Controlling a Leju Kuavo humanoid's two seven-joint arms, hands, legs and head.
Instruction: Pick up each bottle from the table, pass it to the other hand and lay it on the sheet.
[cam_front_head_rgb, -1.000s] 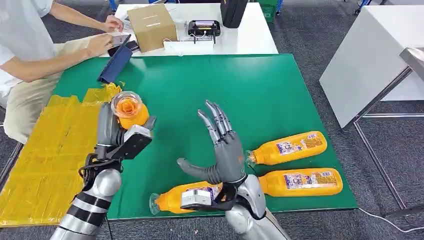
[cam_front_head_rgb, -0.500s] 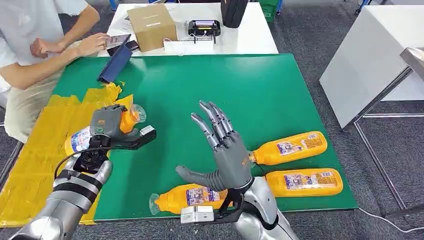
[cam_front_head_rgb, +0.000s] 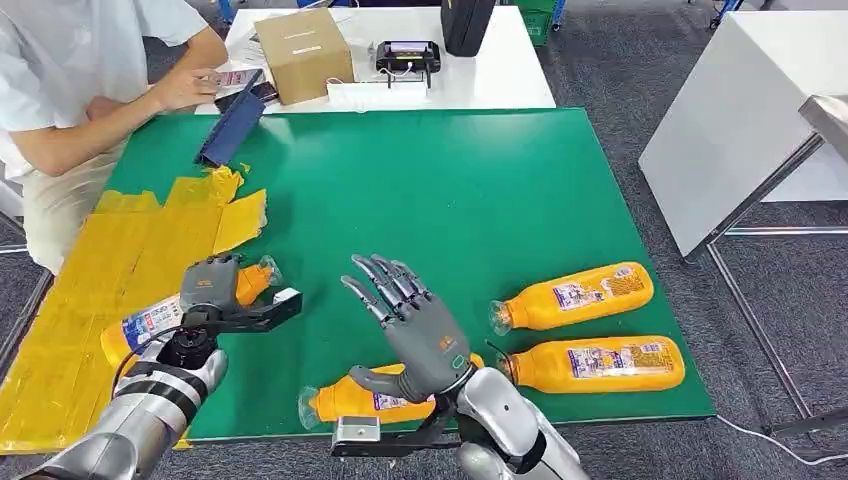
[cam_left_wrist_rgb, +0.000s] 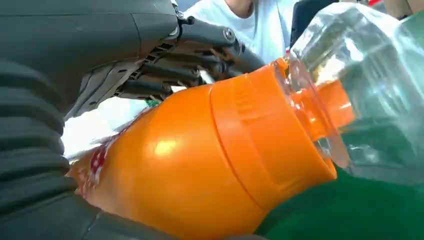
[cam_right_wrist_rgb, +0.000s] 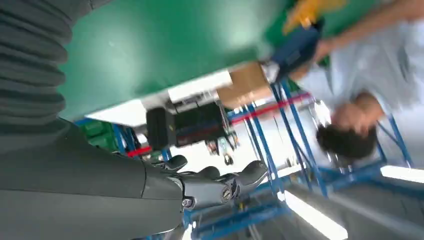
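Your left robot hand (cam_front_head_rgb: 212, 290) is gripping the glossy orange bottle (cam_front_head_rgb: 160, 318), now lowered over the crinkled yellow sheet (cam_front_head_rgb: 90, 290). Your right robot hand (cam_front_head_rgb: 415, 335) is staying wide, fingers spread, holding nothing.

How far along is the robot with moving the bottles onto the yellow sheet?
No bottle lies on the yellow sheet yet. In hand: the left hand grips one orange bottle above the sheet's edge, so this one looks past the hand-over and close to being laid down. The right hand is open and holds nothing. Left: three bottles on the green table, at and.
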